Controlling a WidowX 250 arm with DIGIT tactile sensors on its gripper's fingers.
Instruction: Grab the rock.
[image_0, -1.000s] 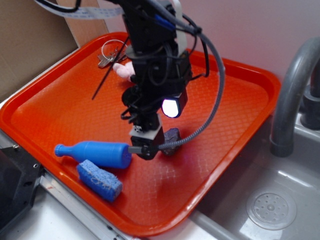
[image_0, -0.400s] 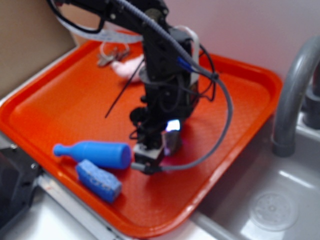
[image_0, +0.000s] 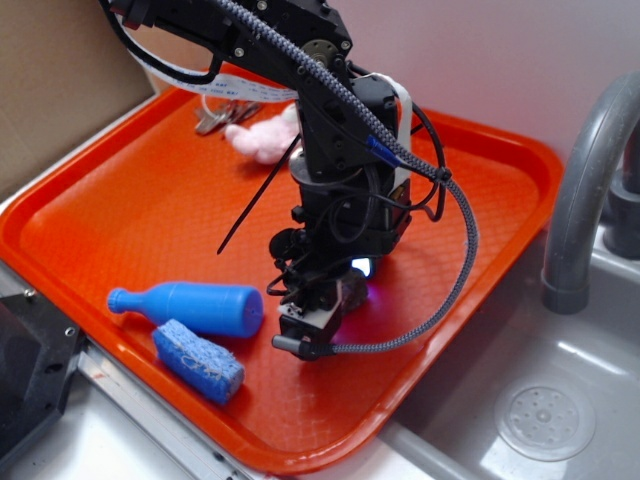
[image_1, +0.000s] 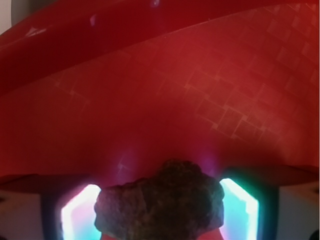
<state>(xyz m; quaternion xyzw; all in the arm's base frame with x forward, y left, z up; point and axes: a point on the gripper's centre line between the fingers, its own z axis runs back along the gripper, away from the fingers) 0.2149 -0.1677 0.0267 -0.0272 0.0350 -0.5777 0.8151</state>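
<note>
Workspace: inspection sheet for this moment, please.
Surface: orange tray, textured, dry.
Job's thing: rock sits between the tool's two fingers, on or just above the tray; contact cannot be told.
Clutter: blue bottle lying flat, blue sponge beside it, pink plush and keys at the far edge.
Tool: down over the rock, lamp lit.
Cables: braided cable loops right of the arm; loose black tie.
Surroundings: sink, faucet.
</note>
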